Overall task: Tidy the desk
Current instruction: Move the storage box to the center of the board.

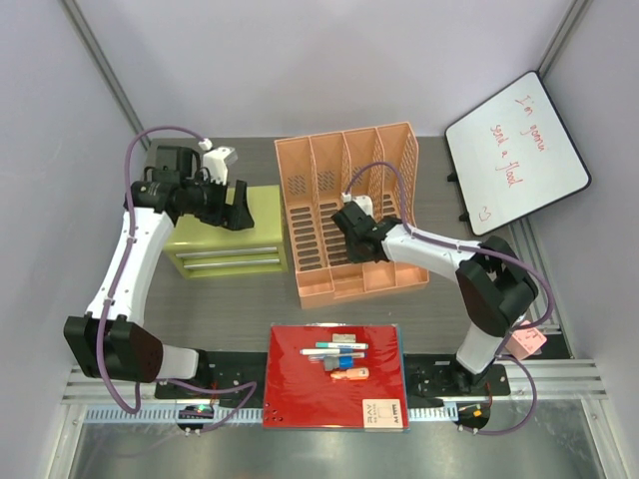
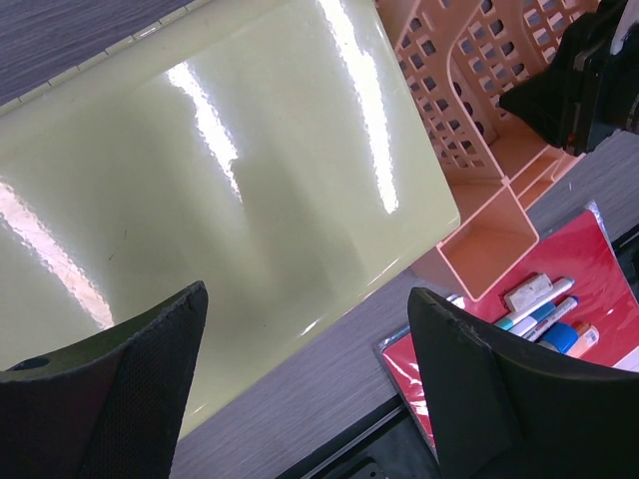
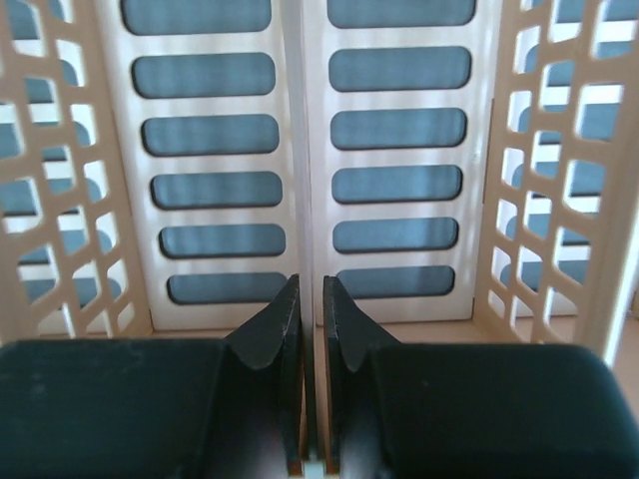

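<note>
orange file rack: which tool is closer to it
Right. The right tool is inside the orange file rack, pinching a divider; the left tool hangs open over the green cabinet beside it.

The desk (image 1: 240,309) surface is matt grey wood-grain laminate; the lime-green cabinet (image 2: 250,170) top is smooth, high-gloss, with bright reflections. The orange file rack (image 1: 321,190) is matt perforated plastic. The left pincer (image 2: 308,299) pads (image 2: 150,389) are matt black, finely textured.

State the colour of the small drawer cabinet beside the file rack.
The drawer cabinet is lime green, clearest in the top external view.
</note>
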`<state>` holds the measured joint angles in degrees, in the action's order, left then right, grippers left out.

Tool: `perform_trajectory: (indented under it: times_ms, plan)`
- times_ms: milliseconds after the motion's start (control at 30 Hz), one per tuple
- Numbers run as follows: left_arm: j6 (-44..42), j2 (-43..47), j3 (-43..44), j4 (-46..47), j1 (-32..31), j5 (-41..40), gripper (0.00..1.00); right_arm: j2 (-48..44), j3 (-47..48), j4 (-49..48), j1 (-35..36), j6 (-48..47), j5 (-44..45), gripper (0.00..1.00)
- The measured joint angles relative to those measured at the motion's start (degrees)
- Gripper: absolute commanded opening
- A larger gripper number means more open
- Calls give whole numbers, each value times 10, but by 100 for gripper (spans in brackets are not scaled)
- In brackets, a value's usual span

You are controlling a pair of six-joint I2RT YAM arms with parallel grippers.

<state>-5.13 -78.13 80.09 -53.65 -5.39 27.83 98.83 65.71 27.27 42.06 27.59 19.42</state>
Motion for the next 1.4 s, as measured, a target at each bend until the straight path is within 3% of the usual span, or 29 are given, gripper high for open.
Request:
perform_trajectory:
  times_ms: [267, 567, 900, 1033, 1067, 1167, 1300, 1400]
  plan:
    - [0, 0, 0, 0, 0, -1, 82, 2, -1, 24, 23, 11, -7, 23]
    - [1, 2, 0, 0, 0, -4, 82, 80, 87, 56, 30, 28, 19, 23]
    - [0, 11, -1, 0, 0, -8, 82, 123, 136, 56, 28, 38, 40, 40]
    - [1, 11, -2, 0, 0, -9, 82, 125, 139, 55, 29, 44, 34, 60]
    - [1, 11, -2, 0, 0, -9, 82, 125, 142, 54, 30, 43, 32, 76]
    - [0, 11, -2, 0, 0, -10, 83, 123, 148, 56, 38, 39, 51, 99]
    - [0, 12, -2, 0, 0, -16, 84, 86, 145, 73, 45, 26, 86, 100]
    - [0, 18, -2, -1, 0, -18, 84, 7, 136, 93, 68, 17, 107, 100]
